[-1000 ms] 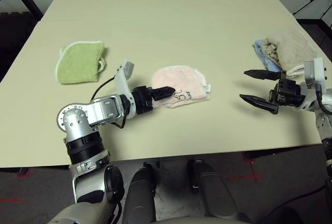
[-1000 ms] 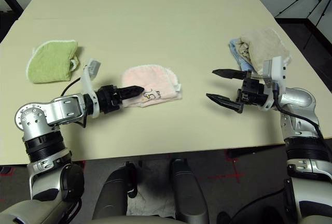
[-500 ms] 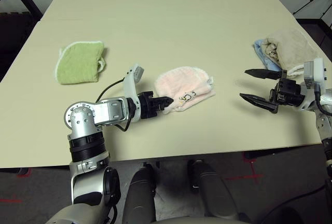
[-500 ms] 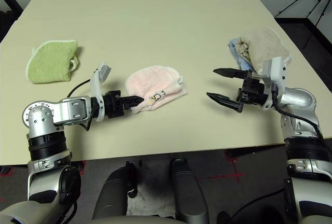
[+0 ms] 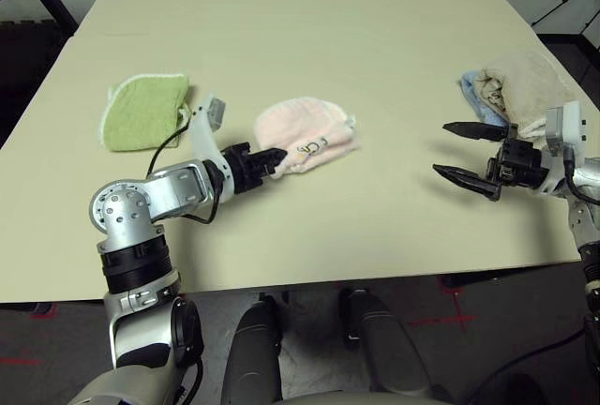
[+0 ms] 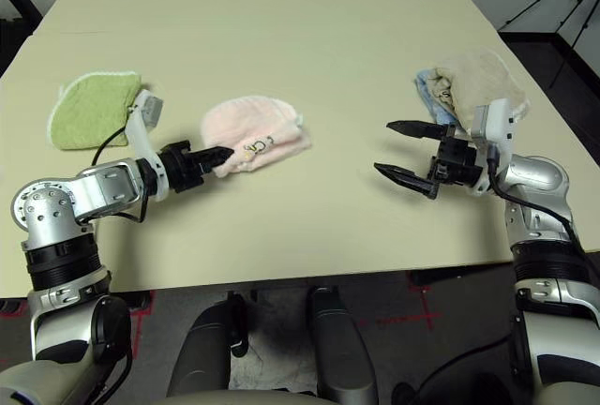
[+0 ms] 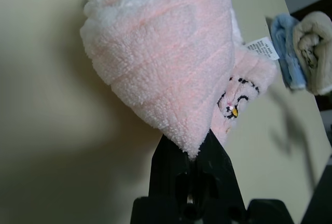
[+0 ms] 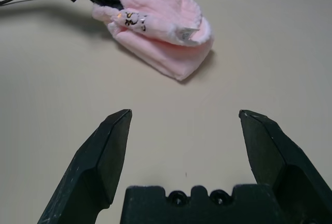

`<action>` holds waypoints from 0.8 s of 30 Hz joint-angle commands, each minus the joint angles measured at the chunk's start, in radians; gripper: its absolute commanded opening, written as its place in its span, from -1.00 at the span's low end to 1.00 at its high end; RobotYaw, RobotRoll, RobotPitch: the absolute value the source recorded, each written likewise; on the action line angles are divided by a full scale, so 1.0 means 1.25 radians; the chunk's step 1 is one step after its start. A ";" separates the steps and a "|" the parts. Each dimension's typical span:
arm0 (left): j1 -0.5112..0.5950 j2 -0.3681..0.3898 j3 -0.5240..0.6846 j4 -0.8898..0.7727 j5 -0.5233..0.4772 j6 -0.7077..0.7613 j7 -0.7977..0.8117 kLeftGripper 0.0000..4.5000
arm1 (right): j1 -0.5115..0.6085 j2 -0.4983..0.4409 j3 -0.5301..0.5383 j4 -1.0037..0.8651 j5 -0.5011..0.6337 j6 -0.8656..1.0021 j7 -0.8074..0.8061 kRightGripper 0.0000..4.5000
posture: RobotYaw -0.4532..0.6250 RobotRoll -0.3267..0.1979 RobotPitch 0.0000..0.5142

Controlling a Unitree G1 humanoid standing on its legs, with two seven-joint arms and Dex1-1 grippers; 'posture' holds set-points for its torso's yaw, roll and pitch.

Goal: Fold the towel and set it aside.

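While a cream table (image 5: 309, 30) is seen from above, a small green cloth (image 5: 142, 112) is found lying flat toward the table's left side. Just to the right of it and a little nearer the robot, the left gripper (image 5: 272, 158) is seen reaching in from the left, its two black fingers pressed together on the near left corner of the towel (image 5: 305, 131). The towel, pale pink and folded into a rounded bundle, is placed left of the table's middle, with the pinched corner drawn to a point between the fingers. A small dark embroidered mark (image 7: 232, 101) is visible on the lower fold, and a white tag (image 7: 262, 47) is shown at the far edge. How much of the towel is lifted off the table cannot be made out.

Well apart to the right, the right gripper (image 5: 466, 158) is held above bare table, its fingers spread wide with nothing between them and pointed back toward the towel. Behind it, near the table's right edge, a beige-and-blue cloth bundle (image 5: 506, 91) is seen, partly hidden by the gripper's wrist.
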 commanded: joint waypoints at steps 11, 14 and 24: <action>-0.027 0.093 -0.068 -0.009 0.169 -0.167 -0.118 -0.99 | -0.004 0.006 0.008 0.023 -0.011 -0.014 0.017 1.00 | -0.46 0.25 -0.12; -0.041 0.103 -0.061 0.004 0.205 -0.206 -0.125 -0.99 | -0.006 0.007 0.009 0.025 -0.012 -0.014 0.019 1.00 | -0.46 0.25 -0.13; -0.089 0.126 -0.049 0.048 0.300 -0.314 -0.149 -0.99 | -0.007 0.010 0.012 0.029 -0.013 -0.014 0.025 1.00 | -0.45 0.25 -0.13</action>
